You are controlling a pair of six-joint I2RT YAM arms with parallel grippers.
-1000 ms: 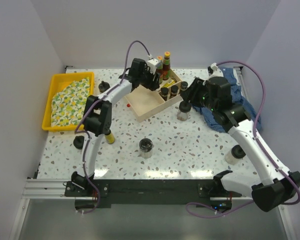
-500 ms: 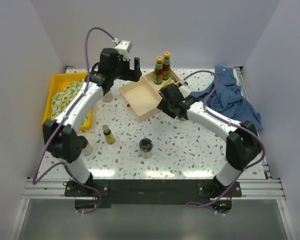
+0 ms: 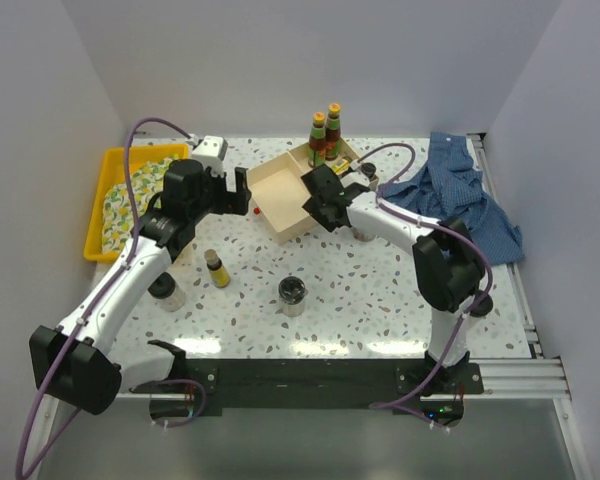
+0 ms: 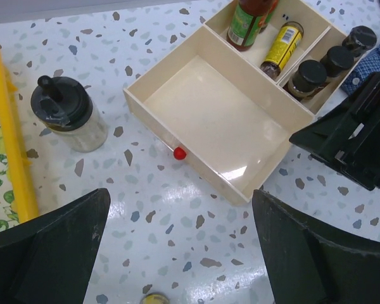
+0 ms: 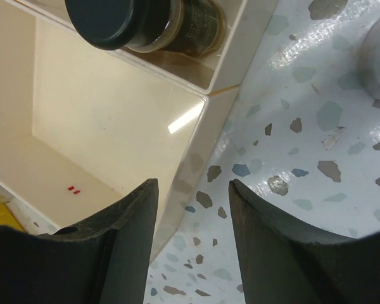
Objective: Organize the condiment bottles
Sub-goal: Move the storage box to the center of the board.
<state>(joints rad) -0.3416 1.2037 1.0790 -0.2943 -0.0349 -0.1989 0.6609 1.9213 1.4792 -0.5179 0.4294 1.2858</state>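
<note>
The left gripper (image 4: 180, 209) is opened wide and holds nothing. It hangs over the table (image 3: 380, 290) at the lower left of the wooden box (image 4: 209, 172), and its arm (image 3: 130, 280) reaches up from the bottom left of the top view. The right gripper (image 5: 193, 196) is half open and closing, with one of its fingers (image 5: 114, 247) on each side of the box's corner wall. Two red sauce bottles (image 3: 326, 137) and some dark-lidded jars (image 4: 310, 76) stand inside the box. One jar (image 3: 293, 293) and a small yellow bottle (image 3: 217, 268) stand on the table, at lower centre.

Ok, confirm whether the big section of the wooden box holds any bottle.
No, the big section is bare; the bottles sit in the narrow sections beside it.
</note>
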